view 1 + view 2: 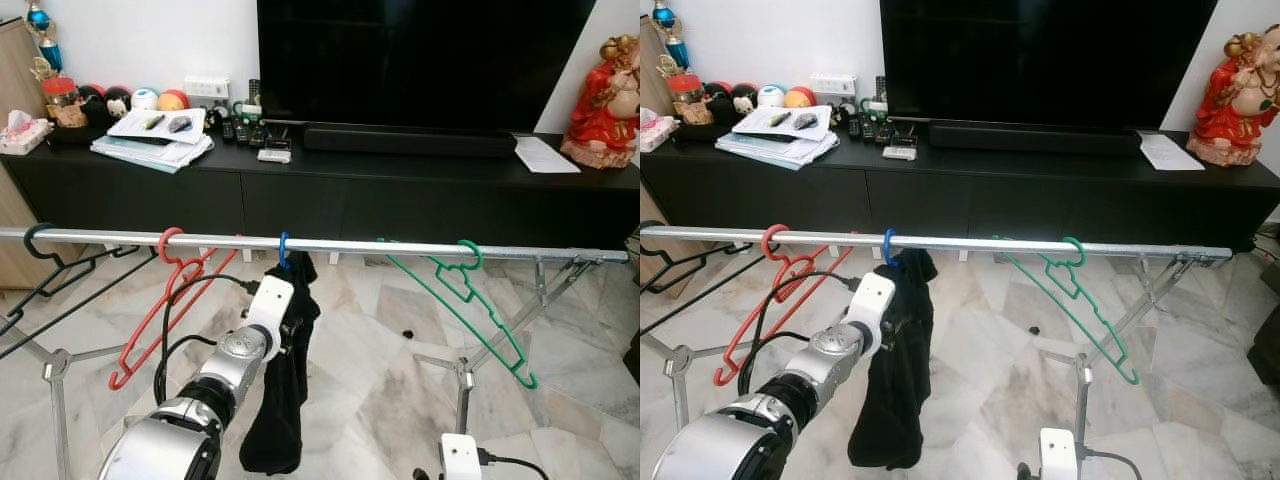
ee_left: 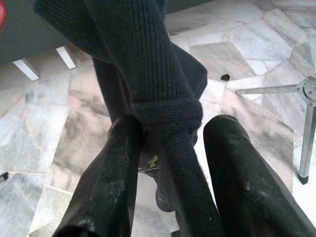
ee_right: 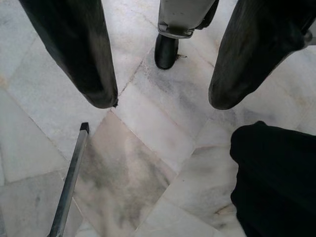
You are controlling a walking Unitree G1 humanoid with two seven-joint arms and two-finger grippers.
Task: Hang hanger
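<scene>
A blue hanger's hook (image 1: pixel 284 250) sits over the silver rail (image 1: pixel 400 247) of a drying rack, with a dark knitted garment (image 1: pixel 280 400) drooping from it. My left gripper (image 1: pixel 296 322) is raised just below the rail, against the garment. In the left wrist view its fingers (image 2: pixel 113 173) stand apart with a strand of the garment (image 2: pixel 168 113) hanging between them, so the left gripper (image 2: pixel 173 123) is open. My right gripper (image 3: pixel 163 98) hangs low over the marble floor, open and holding nothing.
A red hanger (image 1: pixel 165 300), a green hanger (image 1: pixel 470 300) and a black hanger (image 1: pixel 50 270) share the rail. Rack legs (image 1: pixel 463 385) splay on the floor. Behind stands a black TV console (image 1: pixel 350 195) with papers, remotes and a red statue (image 1: pixel 605 95).
</scene>
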